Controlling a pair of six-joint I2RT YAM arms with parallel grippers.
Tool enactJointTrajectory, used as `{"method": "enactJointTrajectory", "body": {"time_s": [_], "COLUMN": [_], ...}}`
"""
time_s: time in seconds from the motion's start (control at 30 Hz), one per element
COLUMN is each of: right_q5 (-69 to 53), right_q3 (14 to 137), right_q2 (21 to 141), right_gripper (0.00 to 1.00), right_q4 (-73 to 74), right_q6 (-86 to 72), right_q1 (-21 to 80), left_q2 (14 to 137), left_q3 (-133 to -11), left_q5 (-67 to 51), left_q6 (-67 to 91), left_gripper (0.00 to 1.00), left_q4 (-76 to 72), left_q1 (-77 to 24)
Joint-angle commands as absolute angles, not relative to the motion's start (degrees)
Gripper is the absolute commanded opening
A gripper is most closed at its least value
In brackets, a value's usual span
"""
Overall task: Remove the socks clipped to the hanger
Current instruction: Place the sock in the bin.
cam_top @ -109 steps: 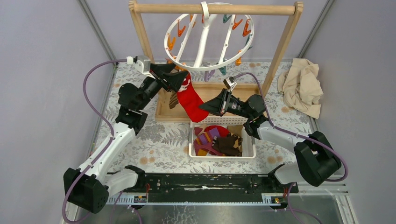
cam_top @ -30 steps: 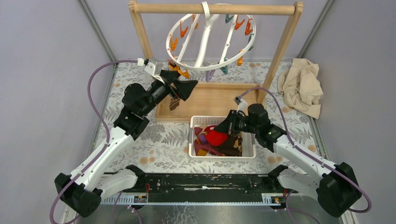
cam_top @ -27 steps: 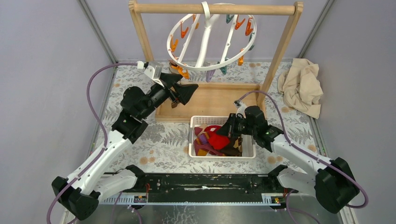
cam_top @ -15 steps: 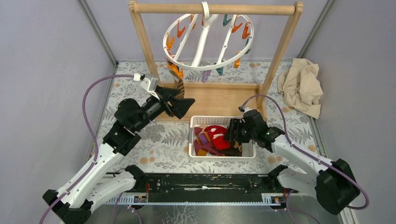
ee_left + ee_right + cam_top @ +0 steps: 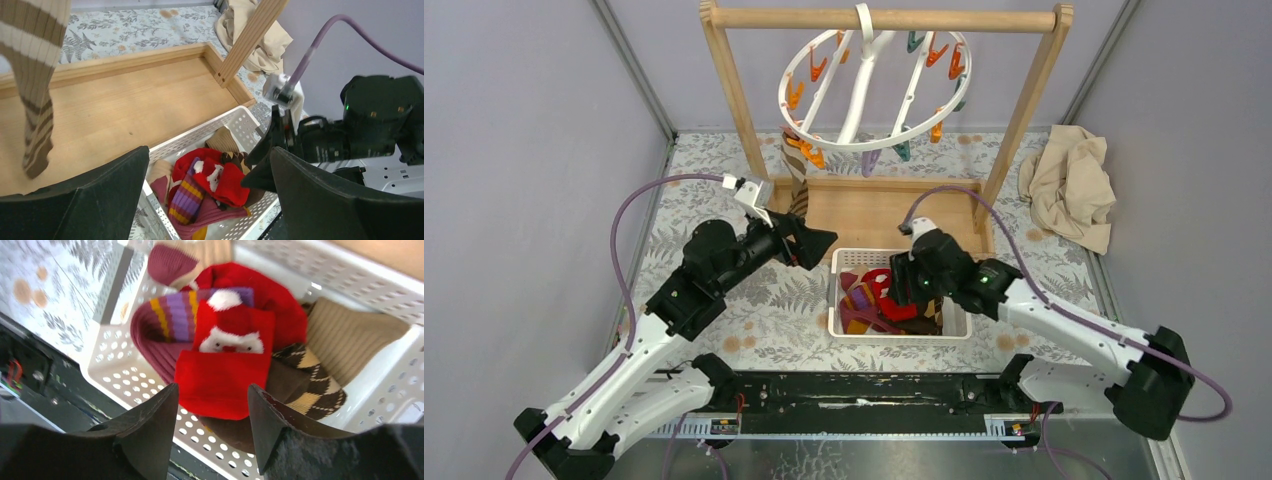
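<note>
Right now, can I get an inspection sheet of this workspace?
Surface: table, fern-print covering.
Job's things: white clip hanger on wooden rack, one brown-striped sock clipped to it; other socks in white basket, red Santa sock on top.
Clutter: wooden tray; crumpled beige cloth far right.
Grippers: left gripper open, empty, left of basket; right gripper open above Santa sock.
Cables: purple cable looping from each wrist.
Surroundings: plain lilac walls.

Socks [image 5: 886, 292] in basket [image 5: 900, 335], before hanger [image 5: 856, 100]
</note>
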State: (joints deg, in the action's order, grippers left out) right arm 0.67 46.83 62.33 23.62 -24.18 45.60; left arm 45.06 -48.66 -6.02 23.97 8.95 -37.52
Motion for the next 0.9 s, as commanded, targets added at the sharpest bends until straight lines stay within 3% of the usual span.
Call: {"method": "enactJointTrajectory", "body": {"time_s": [0.0,0.1,0.47,0.87], "right_q5": [8.4,12.3,20.7,13.3], "right_q3": [51.0,51.9,44.4,37.8], "right_q2": [66.9,71.2,80.5,84.3], "right_gripper": [0.6,0.6,0.61,0.64], "right_q4": [25.8,25.6,23.4,14.1], "right_q6": [-22.8,-22.7,-28.7,-29.8], "right_q1": [53.5,57.3,56.9,54.5], "left_q2": [43.5,43.4,43.3,43.0], "left_q3": [-47.8,-47.4,-46.4,-45.8], "left_q5": [-4.7,-4.6,-4.7,-4.7], "left_q6": [24.9,24.9,25.2,25.5], "left_gripper": [0.99,0.99,0.99,0.99], "left_q4": [10.1,10.5,11.1,11.4], "left_q1": [-38.0,-38.0,-37.9,-38.1]}}
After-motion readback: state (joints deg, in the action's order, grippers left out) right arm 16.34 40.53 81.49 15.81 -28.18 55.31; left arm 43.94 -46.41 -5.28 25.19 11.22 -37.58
